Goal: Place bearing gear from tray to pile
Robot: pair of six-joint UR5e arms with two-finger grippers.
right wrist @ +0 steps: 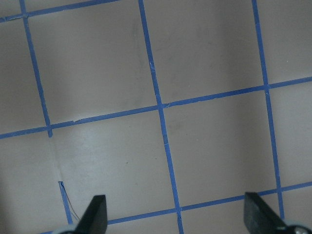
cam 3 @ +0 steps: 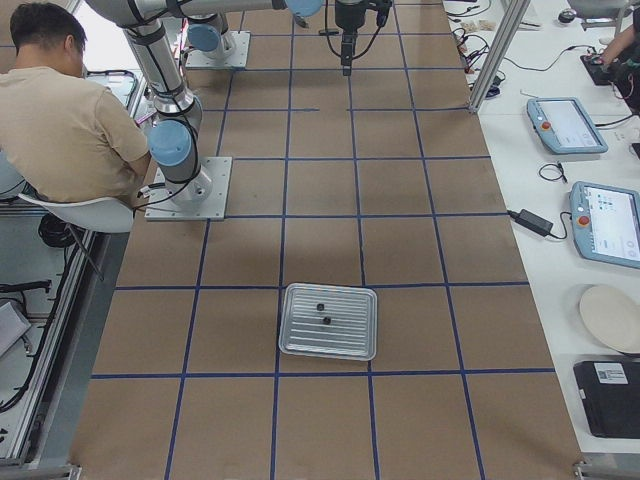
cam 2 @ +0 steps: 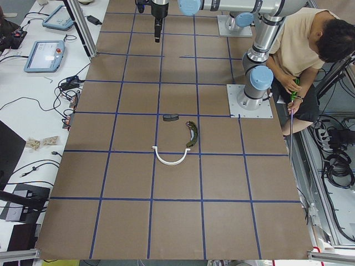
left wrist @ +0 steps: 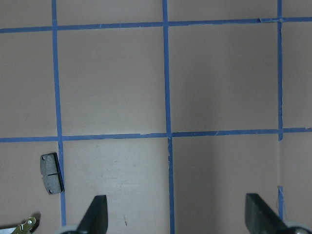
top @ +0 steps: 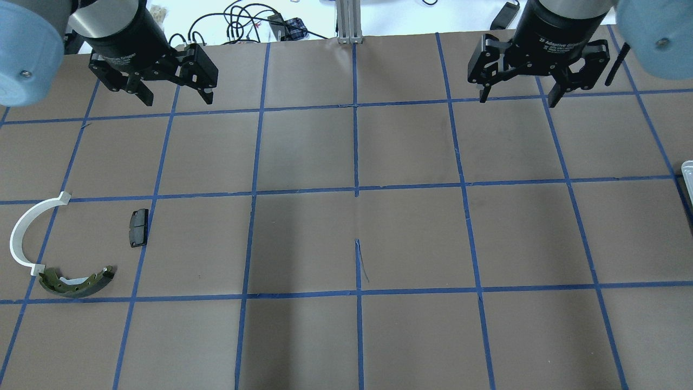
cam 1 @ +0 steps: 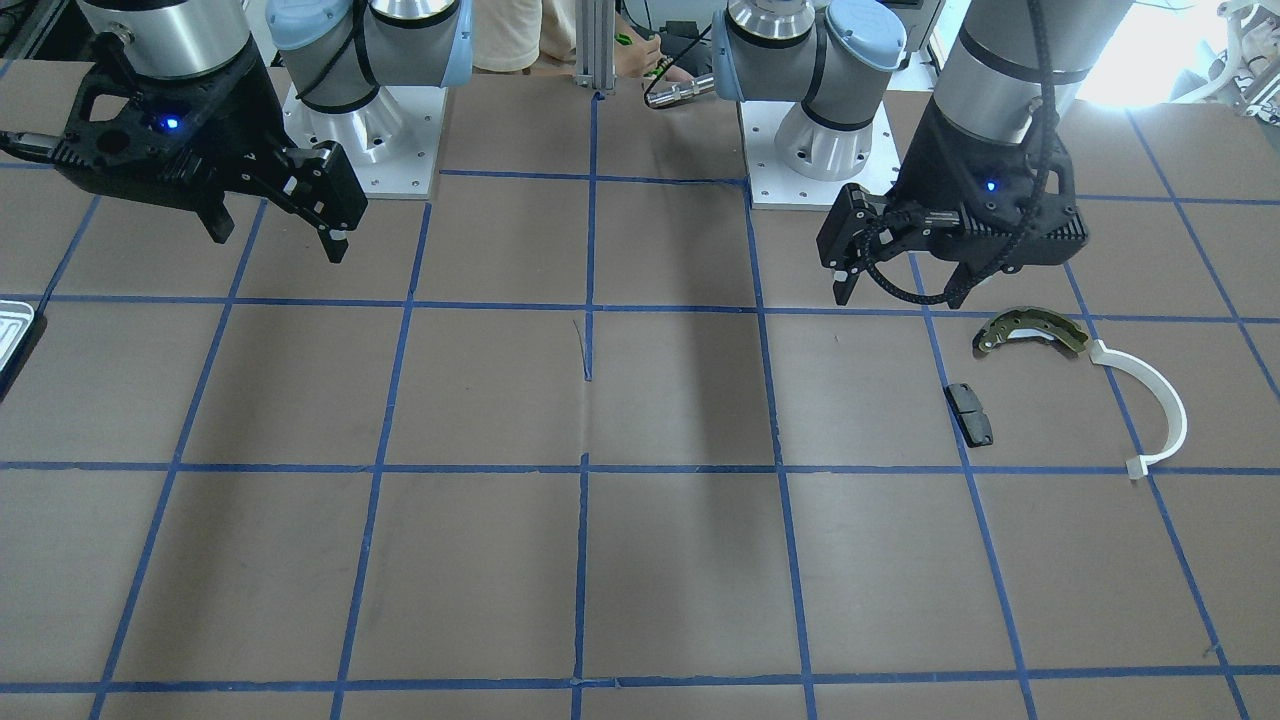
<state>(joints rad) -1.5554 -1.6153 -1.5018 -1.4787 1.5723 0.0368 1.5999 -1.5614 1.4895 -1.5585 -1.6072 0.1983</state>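
Note:
The silvery tray [cam 3: 300,345] lies at the table's end on my right. Two small dark parts [cam 3: 320,306] [cam 3: 326,321] lie on it; I cannot tell which is the bearing gear. Only the tray's edge [top: 687,168] shows in the overhead view. The pile lies on my left: an olive brake shoe [top: 78,281], a white arc [top: 24,230] and a black pad [top: 138,227]. My left gripper [top: 177,100] is open and empty, raised beyond the pile. My right gripper [top: 518,101] is open and empty, raised well away from the tray.
The table is brown paper with a blue tape grid [top: 356,189]. A seated person [cam 3: 60,120] is beside the arm bases. Tablets [cam 3: 610,220] and cables lie on the white side bench.

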